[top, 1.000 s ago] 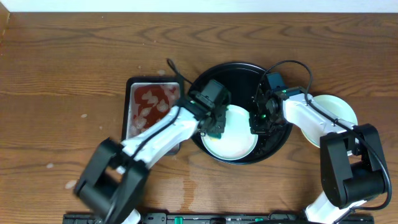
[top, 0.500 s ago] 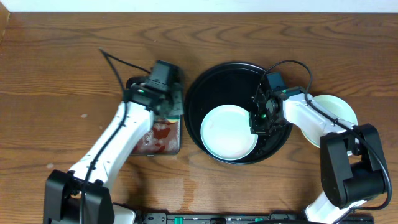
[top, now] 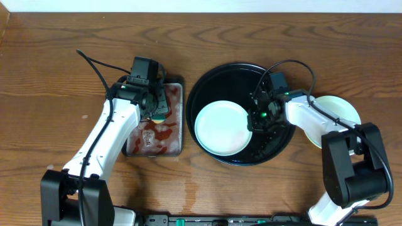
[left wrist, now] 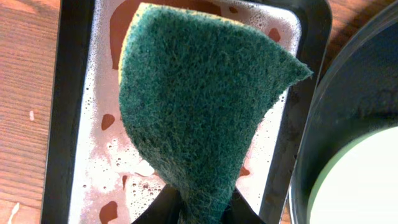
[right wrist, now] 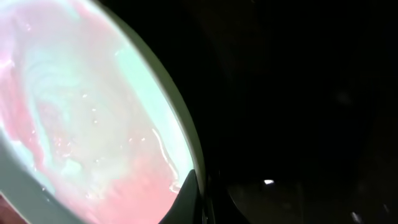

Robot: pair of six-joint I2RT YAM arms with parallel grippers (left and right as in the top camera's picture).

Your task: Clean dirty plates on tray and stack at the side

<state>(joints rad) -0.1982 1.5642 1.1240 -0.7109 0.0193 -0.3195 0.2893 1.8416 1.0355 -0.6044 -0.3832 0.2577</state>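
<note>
A pale mint plate (top: 220, 129) lies in the round black tray (top: 248, 78). In the right wrist view its face (right wrist: 93, 124) shows red smears. My right gripper (top: 256, 120) is shut on the plate's right rim, with a finger over the edge (right wrist: 199, 199). My left gripper (top: 156, 107) is shut on a green scouring sponge (left wrist: 199, 106) and holds it over the small red-stained rectangular tray (top: 157, 141). A pale yellow plate (top: 342, 107) lies on the table to the right of the black tray, partly hidden by the right arm.
The small tray (left wrist: 93, 155) holds soapy, red-tinted liquid. The black tray's rim (left wrist: 354, 93) is right beside it, with the mint plate (left wrist: 367, 180) inside. Brown wooden table all round; a cable loops above each arm.
My left arm has swung left with the sponge, from the mint plate to over the small rectangular tray. The mint plate has slid a little left in the black tray.
</note>
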